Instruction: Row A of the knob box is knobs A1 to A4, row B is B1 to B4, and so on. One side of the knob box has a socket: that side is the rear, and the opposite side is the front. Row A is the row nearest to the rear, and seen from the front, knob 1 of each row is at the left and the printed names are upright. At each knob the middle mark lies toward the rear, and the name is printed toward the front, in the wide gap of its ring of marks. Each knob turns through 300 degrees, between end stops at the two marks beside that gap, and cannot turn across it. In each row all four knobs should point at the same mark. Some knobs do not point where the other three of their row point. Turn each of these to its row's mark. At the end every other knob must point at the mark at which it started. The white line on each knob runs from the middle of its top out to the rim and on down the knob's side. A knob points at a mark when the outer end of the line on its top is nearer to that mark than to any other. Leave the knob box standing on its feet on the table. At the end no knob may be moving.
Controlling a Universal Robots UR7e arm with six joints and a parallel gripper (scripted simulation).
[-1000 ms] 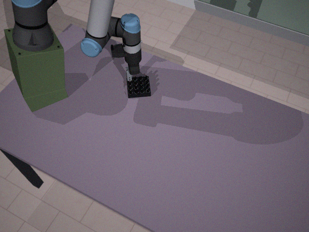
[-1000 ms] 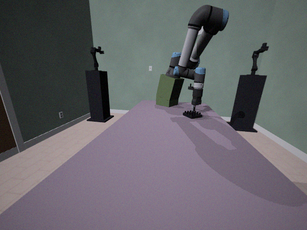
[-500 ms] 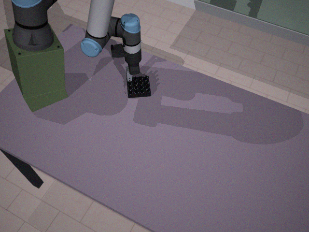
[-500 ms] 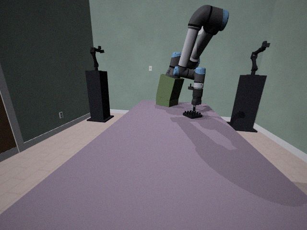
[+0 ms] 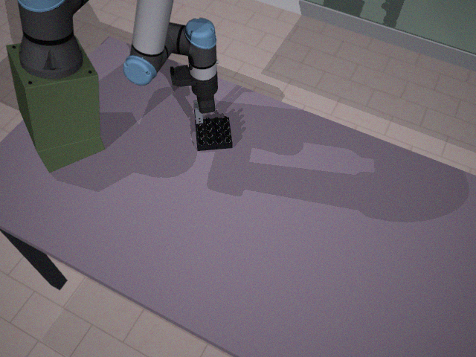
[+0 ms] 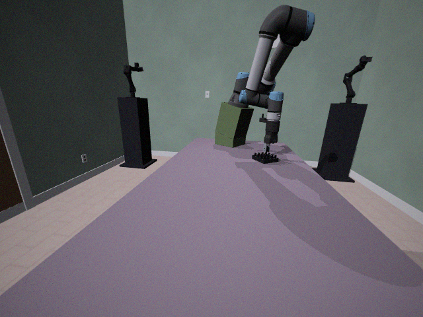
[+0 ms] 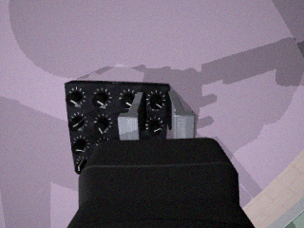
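The black knob box (image 5: 213,134) (image 6: 266,159) (image 7: 89,114) stands on its feet on the purple table, near the arm's green pedestal. Its knobs are small black caps with white lines; the printed names are too small to read. My gripper (image 5: 198,118) (image 6: 266,149) (image 7: 156,104) points straight down at the box's corner nearest the pedestal. In the wrist view its two grey fingers stand on either side of a knob (image 7: 155,124) in the box's rightmost column. The fingers are open, with small gaps to the knob. The wrist body hides the box's nearer rows.
The green pedestal (image 5: 57,107) (image 6: 232,126) stands just behind and left of the box. Two dark pedestals with small robot arms on top flank the table on the floor. The table edge (image 7: 273,205) shows at the lower right of the wrist view.
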